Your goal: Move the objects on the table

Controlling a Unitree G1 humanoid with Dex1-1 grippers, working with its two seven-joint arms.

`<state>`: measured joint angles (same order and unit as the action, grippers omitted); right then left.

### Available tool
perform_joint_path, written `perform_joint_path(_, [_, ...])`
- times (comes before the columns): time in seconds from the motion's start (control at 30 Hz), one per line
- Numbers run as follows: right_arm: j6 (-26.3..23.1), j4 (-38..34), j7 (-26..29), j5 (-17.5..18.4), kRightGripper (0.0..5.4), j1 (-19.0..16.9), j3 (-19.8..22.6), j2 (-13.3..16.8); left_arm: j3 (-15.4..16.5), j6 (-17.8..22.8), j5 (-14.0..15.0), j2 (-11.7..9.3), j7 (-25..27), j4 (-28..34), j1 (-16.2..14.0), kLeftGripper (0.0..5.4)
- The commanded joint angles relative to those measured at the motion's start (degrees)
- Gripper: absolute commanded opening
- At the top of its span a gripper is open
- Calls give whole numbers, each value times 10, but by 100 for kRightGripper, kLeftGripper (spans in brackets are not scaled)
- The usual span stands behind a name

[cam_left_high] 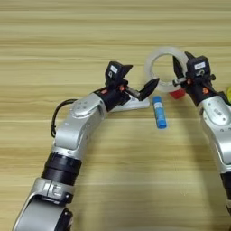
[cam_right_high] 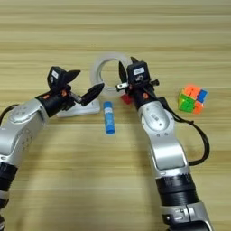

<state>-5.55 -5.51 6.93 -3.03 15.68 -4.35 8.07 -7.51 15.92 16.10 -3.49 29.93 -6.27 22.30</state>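
Light wooden desk (cam_left_high: 113,171), plank grain running side to side. Clear tape roll (cam_left_high: 165,53) held above it in my right gripper. Lying on the desk: small red cube (cam_left_high: 177,94) below the roll; blue glue stick (cam_left_high: 159,112) just nearer; flat white bar (cam_left_high: 133,104) left of that; multicoloured puzzle cube (cam_right_high: 192,99) well to the right.

Light wooden table (cam_left_high: 113,27) — horizontal plank grain, even light
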Motion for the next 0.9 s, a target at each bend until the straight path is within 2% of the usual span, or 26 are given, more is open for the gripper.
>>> perform_joint_path(0.03, [20, 7, 1, -10, 153, 6, -13, -7, 2, -3, -5, -1, -1, -2, 11, 540])
perform_joint_path(0.6, [31, -3, 8, -30, 153, -11, -45, -13, 9, -10, -8, -3, -4, -14, 15, 540])
perform_joint_path(0.9, [28, -21, 14, -36, 153, -19, -55, -16, 16, -26, -15, -4, -12, -45, 26, 540])
